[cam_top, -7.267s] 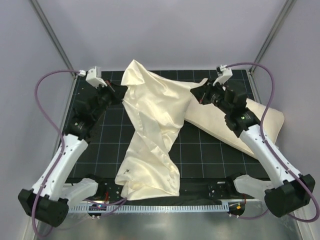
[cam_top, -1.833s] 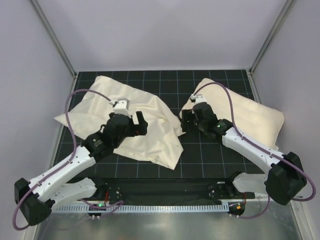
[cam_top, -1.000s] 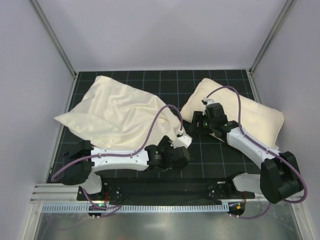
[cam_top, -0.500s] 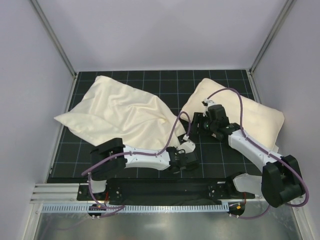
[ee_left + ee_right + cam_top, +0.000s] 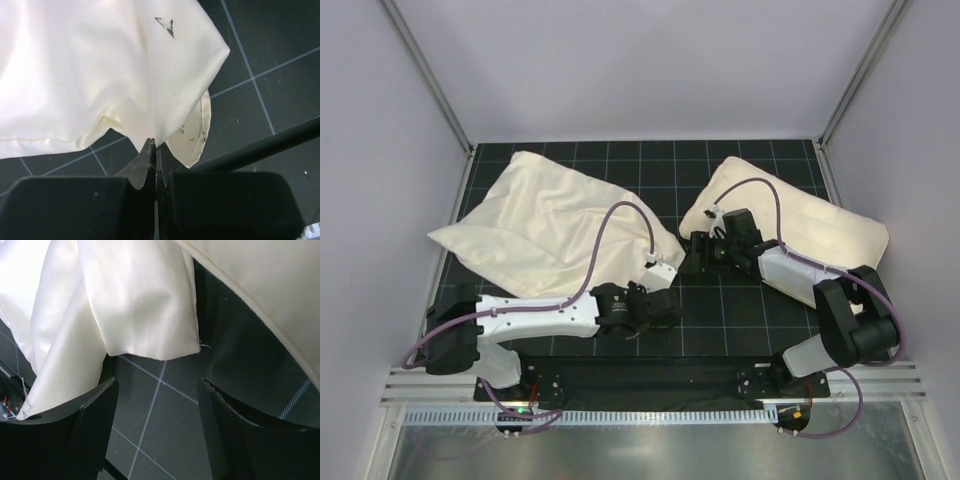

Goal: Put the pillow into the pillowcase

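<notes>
The pillowcase (image 5: 555, 225) lies crumpled and flat on the left of the mat, a thin cream sack. The pillow (image 5: 810, 225) is the thicker cream cushion lying on the right. My left gripper (image 5: 663, 285) reaches across to the pillowcase's near right corner. In the left wrist view, my left gripper (image 5: 155, 146) is shut, with the pillowcase (image 5: 100, 65) hem drawn to a point between its tips. My right gripper (image 5: 696, 253) is low between the two. In the right wrist view, my right gripper (image 5: 157, 390) stands open over bare mat, facing a pillowcase (image 5: 145, 310) corner, with the pillow (image 5: 270, 280) at the upper right.
A black grid mat (image 5: 720, 310) covers the table. Grey walls and metal posts (image 5: 425, 80) enclose it. A black bar and toothed rail (image 5: 650, 412) run along the near edge by the arm bases. The left arm's purple cable (image 5: 605, 230) loops over the pillowcase.
My left gripper has shut from wide open and shifted slightly left, onto the pillowcase's corner. My right gripper slid left toward that same corner and opened a little more.
</notes>
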